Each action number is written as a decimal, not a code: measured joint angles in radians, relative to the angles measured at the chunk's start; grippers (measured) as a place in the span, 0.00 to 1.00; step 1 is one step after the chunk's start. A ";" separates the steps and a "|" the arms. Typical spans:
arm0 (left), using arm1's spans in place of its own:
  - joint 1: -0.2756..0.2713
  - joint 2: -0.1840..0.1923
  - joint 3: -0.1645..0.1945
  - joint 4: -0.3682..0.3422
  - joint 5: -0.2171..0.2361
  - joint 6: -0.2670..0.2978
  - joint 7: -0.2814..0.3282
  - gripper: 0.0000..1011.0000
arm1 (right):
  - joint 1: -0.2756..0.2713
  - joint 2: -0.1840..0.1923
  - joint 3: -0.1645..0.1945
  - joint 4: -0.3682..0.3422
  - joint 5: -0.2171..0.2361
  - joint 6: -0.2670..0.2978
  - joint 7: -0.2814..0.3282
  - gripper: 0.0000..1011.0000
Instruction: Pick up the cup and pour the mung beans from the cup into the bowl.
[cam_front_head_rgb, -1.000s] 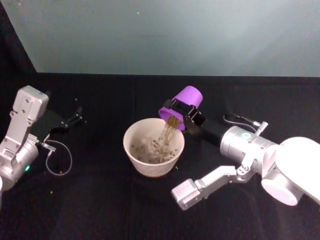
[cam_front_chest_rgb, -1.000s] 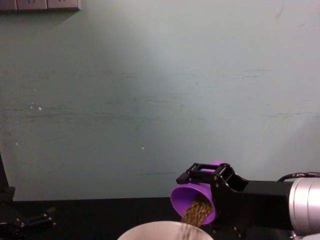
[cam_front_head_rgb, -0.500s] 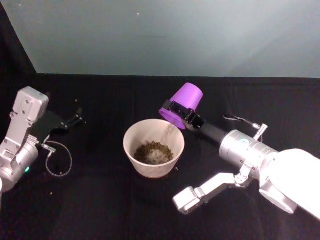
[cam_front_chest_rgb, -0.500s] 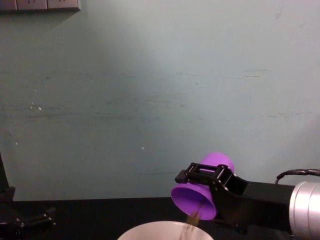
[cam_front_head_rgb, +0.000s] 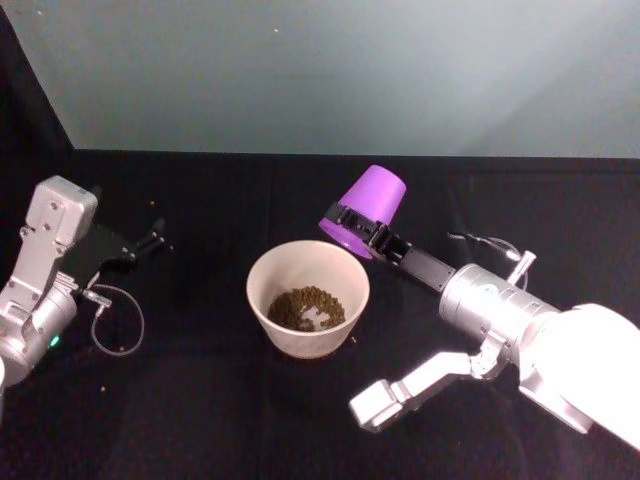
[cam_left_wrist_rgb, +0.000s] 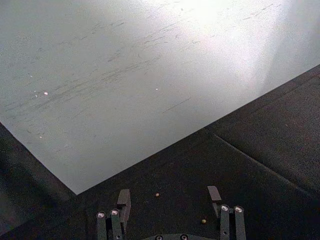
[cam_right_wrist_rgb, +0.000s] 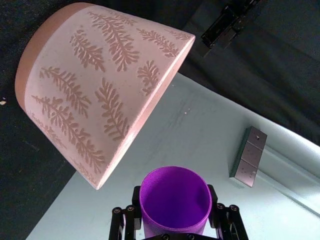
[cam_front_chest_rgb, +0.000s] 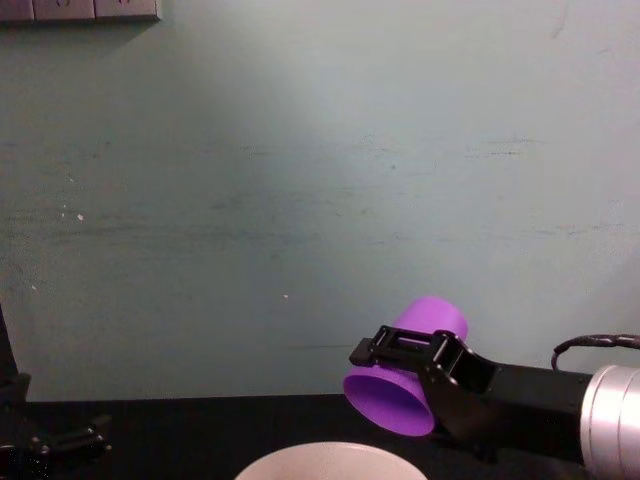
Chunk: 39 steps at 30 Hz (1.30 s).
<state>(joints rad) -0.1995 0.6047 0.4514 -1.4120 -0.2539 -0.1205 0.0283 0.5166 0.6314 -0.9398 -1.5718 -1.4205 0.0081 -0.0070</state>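
Cup (cam_front_head_rgb: 366, 211): purple tumbler, held off the table just beyond the far right rim of the bowl. I read it as tipped well past level, long axis slanting, base up and away from me, mouth down and toward the bowl. In my chest view the cup (cam_front_chest_rgb: 407, 366) shows the same tilt, mouth lower left, base upper right. In the right wrist view I look straight into its mouth and the inside of the cup (cam_right_wrist_rgb: 174, 200) appears bare purple.

Right gripper (cam_front_head_rgb: 360, 224): clamped across the cup near its mouth end, one black finger on each side of the wall. The right arm reaches in from the lower right, black wrist link running up and left to the cup, silver forearm behind it.

Bowl (cam_front_head_rgb: 262, 297): pale, round, upright on the black table (cam_front_head_rgb: 200, 400) at centre. In the right wrist view its outer wall (cam_right_wrist_rgb: 90, 90) carries a pink fern-leaf pattern.

Mung beans (cam_front_head_rgb: 307, 308): a small heap on the bowl's floor. A few single beans (cam_left_wrist_rgb: 157, 194) lie loose on the cloth in front of the left gripper.

Left gripper (cam_front_head_rgb: 150, 238): parked at the left side of the table, well apart from the bowl, fingers spread with nothing between them, as I see in the left wrist view (cam_left_wrist_rgb: 170, 200).
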 joint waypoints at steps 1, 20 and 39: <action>0.000 0.000 0.000 0.000 0.000 0.000 0.000 0.99 | 0.000 0.001 0.000 0.000 0.001 0.000 0.000 0.73; 0.000 0.000 0.000 0.000 0.000 0.000 0.000 0.99 | -0.100 -0.008 0.269 0.086 0.691 -0.243 0.028 0.73; 0.000 0.000 0.000 0.000 0.000 0.000 0.000 0.99 | -0.114 -0.131 0.447 0.403 1.493 -0.484 0.414 0.73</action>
<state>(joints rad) -0.1996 0.6047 0.4514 -1.4119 -0.2539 -0.1205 0.0283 0.4030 0.5003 -0.4928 -1.1686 0.0728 -0.4759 0.4069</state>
